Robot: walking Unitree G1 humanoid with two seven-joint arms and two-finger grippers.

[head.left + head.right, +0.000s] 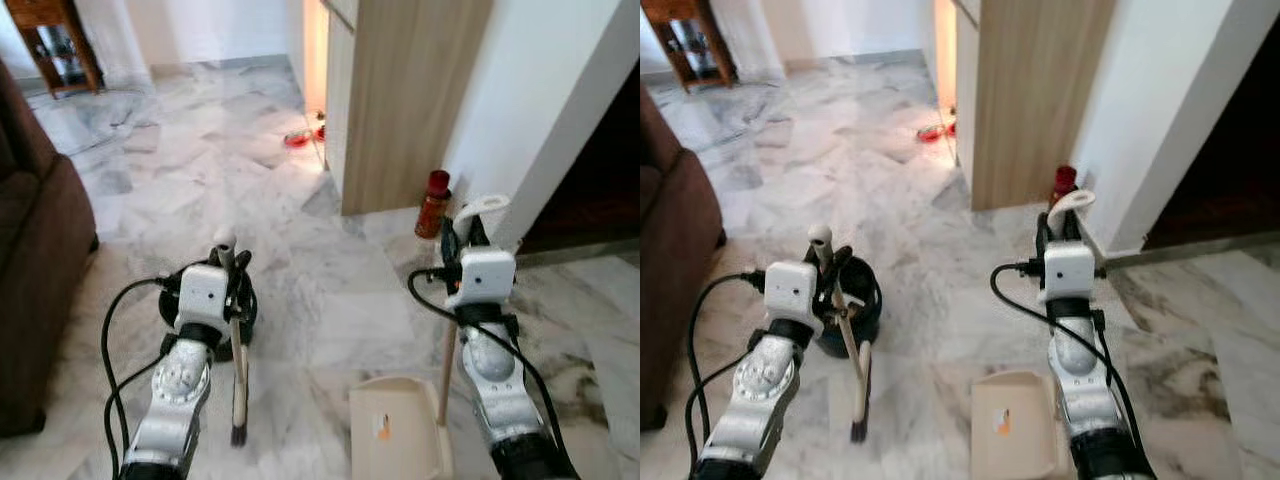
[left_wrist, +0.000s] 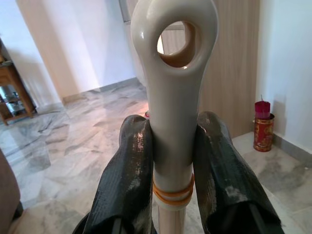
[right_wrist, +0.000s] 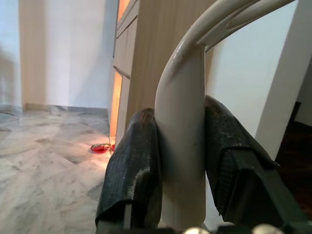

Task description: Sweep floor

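Note:
My left gripper [image 1: 232, 262] is shut on the cream handle of a small broom [image 1: 238, 370], just below its looped top [image 2: 174, 34]. The stick slants down to dark bristles [image 1: 238, 435] on the marble floor. My right gripper [image 1: 462, 235] is shut on the curved cream handle [image 3: 181, 122] of a long-handled dustpan. The beige pan [image 1: 390, 425] rests on the floor below that arm, to the right of the bristles. Both sets of black fingers [image 2: 134, 161] press against their handles.
A brown sofa [image 1: 30, 250] stands at the left. Ahead on the right are a wooden cabinet [image 1: 400, 90], a white wall [image 1: 540, 100] and a red canister [image 1: 433, 203] at its foot. A red object [image 1: 297, 139] lies by the cabinet. A wooden side table [image 1: 55, 40] is far left.

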